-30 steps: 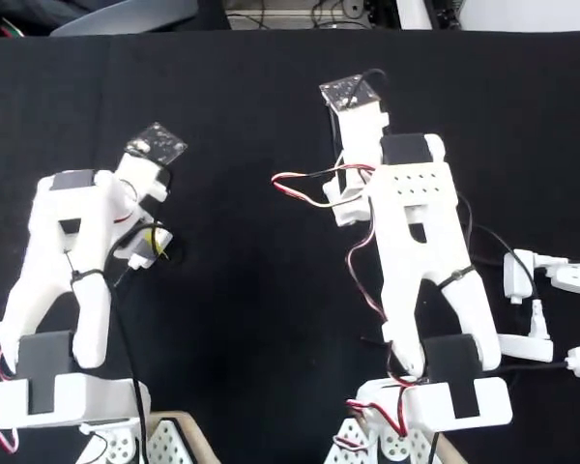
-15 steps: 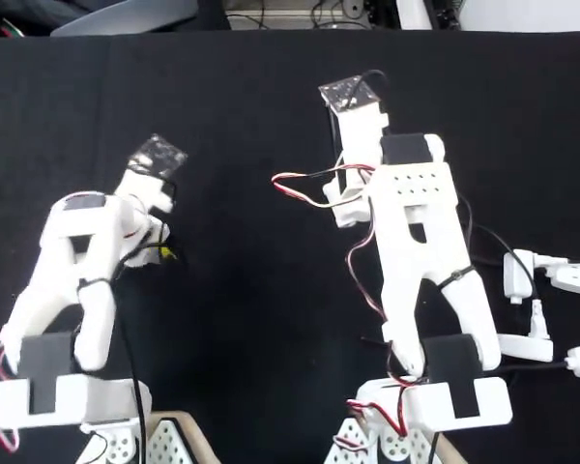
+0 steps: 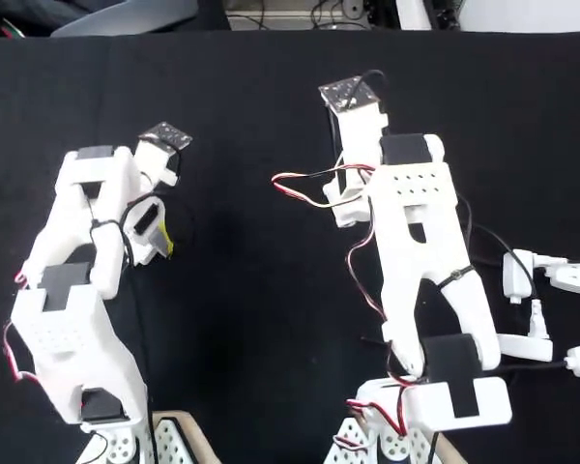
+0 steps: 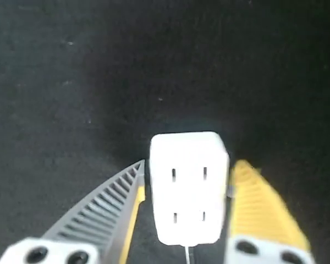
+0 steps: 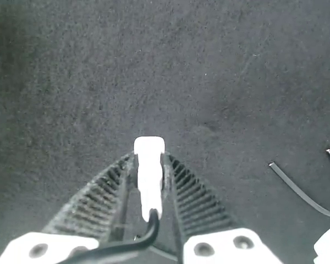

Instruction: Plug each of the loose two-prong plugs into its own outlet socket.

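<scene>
**A:** What is at the left gripper?

**B:** A white outlet block is between its open jaws, 1 grey and 1 yellow. 2 pairs of slots are shown on the block's face, which is turned toward the wrist camera. Whether the block touches the black bench cannot be told.

**A:** Where is that placed?

**B:** If the right arm's base is taken as the landmark, the block and its gripper are found well apart from it. They are on the left arm's side and farther out over the bench.

**A:** And the right gripper?

**B:** Its jaws are closed on a small white plug, which is gripped by its 2 sides and pointed outward past the fingertips. A black cable is led from the plug's rear back between the jaws. The plug is held out ahead of the base and above the bench, a little toward the left arm's side.

**A:** Is anything else seen?

**B:** A cluster of small white connector pieces with black cords is laid on the bench. It is just beside the base, on the side away from the left arm. No gripper is touching them. 2 thin wire ends are also seen on the bench near the right gripper. Their place relative to the base cannot be told.
</scene>
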Controlling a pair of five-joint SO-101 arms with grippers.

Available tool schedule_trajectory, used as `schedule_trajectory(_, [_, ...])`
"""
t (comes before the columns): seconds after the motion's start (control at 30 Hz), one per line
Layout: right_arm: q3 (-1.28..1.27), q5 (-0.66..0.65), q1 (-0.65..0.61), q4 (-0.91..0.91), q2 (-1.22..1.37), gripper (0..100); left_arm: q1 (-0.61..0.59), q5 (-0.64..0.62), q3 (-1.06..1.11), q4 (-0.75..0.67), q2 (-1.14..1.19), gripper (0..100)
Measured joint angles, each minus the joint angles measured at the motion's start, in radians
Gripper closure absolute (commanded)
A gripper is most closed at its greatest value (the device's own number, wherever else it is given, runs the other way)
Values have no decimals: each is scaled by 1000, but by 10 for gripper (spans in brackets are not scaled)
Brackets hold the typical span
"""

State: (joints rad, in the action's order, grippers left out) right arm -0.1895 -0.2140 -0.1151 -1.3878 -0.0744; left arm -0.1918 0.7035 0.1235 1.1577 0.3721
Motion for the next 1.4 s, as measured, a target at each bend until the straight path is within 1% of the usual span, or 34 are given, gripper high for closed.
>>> schedule_trajectory(0.03, [0,0,0,0,0,987,0,2,-14,23,2,966])
schedule_trajectory(0.07, [0,0,0,0,0,987,2,2,-25,46,2,971])
schedule_trajectory(0.2, [0,-2,0,0,0,987,23,2,-60,118,11,961])
schedule_trajectory(0.33, [0,-20,8,-9,0,987,97,2,-69,160,-5,961])
schedule_trajectory(0.47, [11,-61,20,-55,-9,987,203,2,-71,164,-48,961])
schedule_trajectory(0.67, [17,-100,163,-77,-144,987,391,-51,-71,166,-55,961])
schedule_trajectory(0.77, [17,-103,198,-77,-196,987,465,-95,-71,166,-55,961])
schedule_trajectory(1.0, [17,-106,206,-77,-216,987,663,-235,-71,166,-55,950])
schedule_trajectory(1.07, [17,-109,206,-77,-216,987,695,-270,-71,166,-55,902])
schedule_trajectory(1.27, [17,-120,206,-77,-216,987,723,-322,-77,169,-55,676])
schedule_trajectory(1.33, [17,-120,206,-77,-216,987,721,-324,-100,175,-55,624])
schedule_trajectory(1.4, [17,-120,206,-77,-216,987,721,-310,-135,227,-58,602])
